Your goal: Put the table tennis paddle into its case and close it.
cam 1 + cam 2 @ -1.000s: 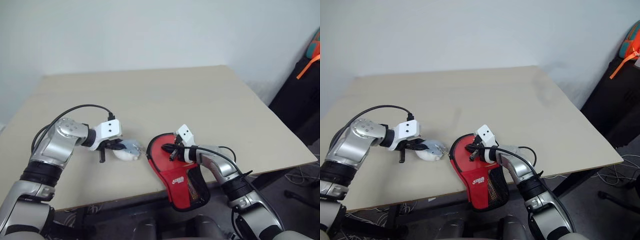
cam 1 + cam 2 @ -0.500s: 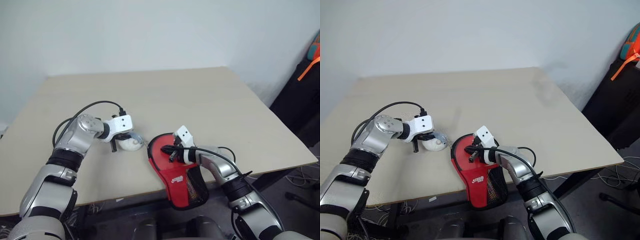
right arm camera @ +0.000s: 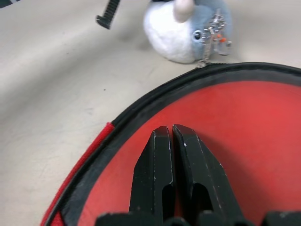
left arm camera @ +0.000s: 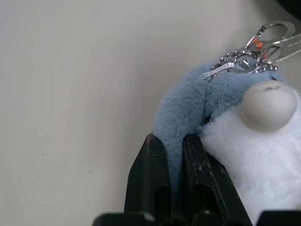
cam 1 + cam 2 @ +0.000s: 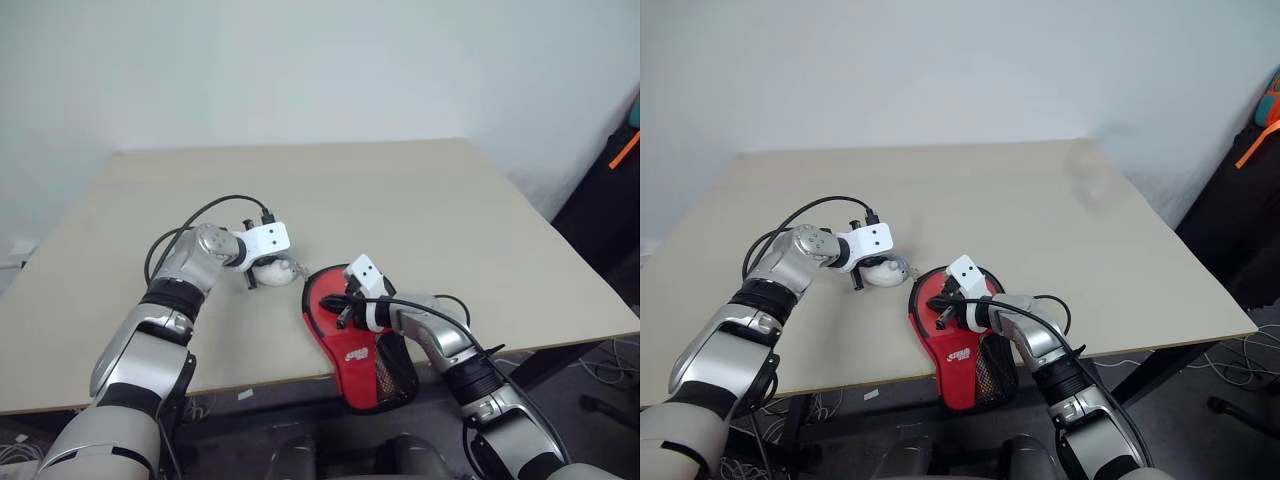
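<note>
A: Left claw (image 4: 170, 146) pinching blue fur of plush keychain (image 5: 272, 268), dragging it along the bench (image 5: 420, 200) toward the case (image 5: 352, 335). A second back, just left of the case, nearer the bench's front edge; now just beside the case's rounded end.

B: Chain clip?

A: Silver clasp (image 4: 254, 49) just past the left claw's tips, aimed at the black zipper rim (image 3: 155, 101). Probably hooked to the zipper pull, so dragging it runs the zipper. Can't confirm the link.

B: Right claw?

A: Right claw (image 3: 168, 136) pressed together, pushing flat on the red panel, pinning the case down. No shift over the last second.

B: Paddle?

A: Red face under the right claw reads as table tennis paddle (image 3: 244, 141) inside the case; handle hidden. Insertion seemingly done, closing in progress.
</note>
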`<action>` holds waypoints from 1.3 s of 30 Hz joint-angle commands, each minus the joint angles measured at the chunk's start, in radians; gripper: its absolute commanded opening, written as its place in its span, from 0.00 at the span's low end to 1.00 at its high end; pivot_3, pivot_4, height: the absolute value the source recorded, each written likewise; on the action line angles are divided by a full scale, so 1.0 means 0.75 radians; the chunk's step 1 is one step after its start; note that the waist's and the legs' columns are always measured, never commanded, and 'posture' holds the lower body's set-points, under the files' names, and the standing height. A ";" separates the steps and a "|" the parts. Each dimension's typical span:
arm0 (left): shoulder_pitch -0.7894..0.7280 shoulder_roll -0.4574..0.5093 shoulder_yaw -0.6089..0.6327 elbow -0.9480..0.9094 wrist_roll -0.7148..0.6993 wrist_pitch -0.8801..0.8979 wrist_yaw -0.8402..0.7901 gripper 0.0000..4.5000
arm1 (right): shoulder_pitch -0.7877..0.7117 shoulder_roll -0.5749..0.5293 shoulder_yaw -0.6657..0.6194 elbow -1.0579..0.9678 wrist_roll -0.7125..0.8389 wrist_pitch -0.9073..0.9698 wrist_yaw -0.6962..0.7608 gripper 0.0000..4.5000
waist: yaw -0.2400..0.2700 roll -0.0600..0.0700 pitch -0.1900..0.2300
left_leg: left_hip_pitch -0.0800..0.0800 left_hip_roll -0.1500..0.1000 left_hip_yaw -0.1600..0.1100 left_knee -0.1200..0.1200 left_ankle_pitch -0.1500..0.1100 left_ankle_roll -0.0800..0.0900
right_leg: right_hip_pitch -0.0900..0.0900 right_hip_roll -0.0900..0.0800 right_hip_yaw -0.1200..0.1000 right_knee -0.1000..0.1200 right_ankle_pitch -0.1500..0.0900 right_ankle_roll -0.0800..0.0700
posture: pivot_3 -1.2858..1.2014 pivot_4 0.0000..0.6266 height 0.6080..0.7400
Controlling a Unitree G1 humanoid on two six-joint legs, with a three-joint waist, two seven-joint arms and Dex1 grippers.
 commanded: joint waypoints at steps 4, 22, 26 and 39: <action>-0.160 -0.054 0.022 0.136 0.073 -0.053 0.272 0.01 | 0.031 0.017 0.030 0.008 0.000 0.052 0.005 0.03 | 0.013 0.000 0.000 | 0.000 0.000 -0.004 0.000 0.003 0.000 | 0.000 0.000 -0.002 0.002 0.000 0.000 | 0.52 0.00 0.74; -0.296 -0.203 0.025 0.339 0.143 -0.216 0.646 0.01 | 0.023 0.014 0.023 0.013 -0.005 0.071 0.003 0.03 | 0.011 0.000 0.001 | -0.008 -0.002 -0.021 0.004 0.005 -0.001 | 0.001 0.000 -0.010 0.002 0.000 0.000 | 0.52 0.00 0.74; -0.299 -0.244 0.023 0.353 0.142 -0.248 0.693 0.01 | 0.024 0.012 0.024 0.013 -0.005 0.073 0.004 0.03 | 0.004 0.000 0.001 | -0.010 -0.002 -0.021 0.004 0.005 0.000 | -0.001 0.000 -0.010 0.002 0.000 0.000 | 0.52 0.00 0.74; -0.246 -0.292 -0.007 0.321 0.150 -0.427 0.684 0.01 | 0.025 0.010 0.028 0.009 -0.007 0.078 0.008 0.03 | 0.003 0.000 0.001 | -0.011 -0.003 -0.020 0.004 0.004 0.000 | -0.002 0.000 -0.009 0.001 0.000 0.000 | 0.52 0.00 0.74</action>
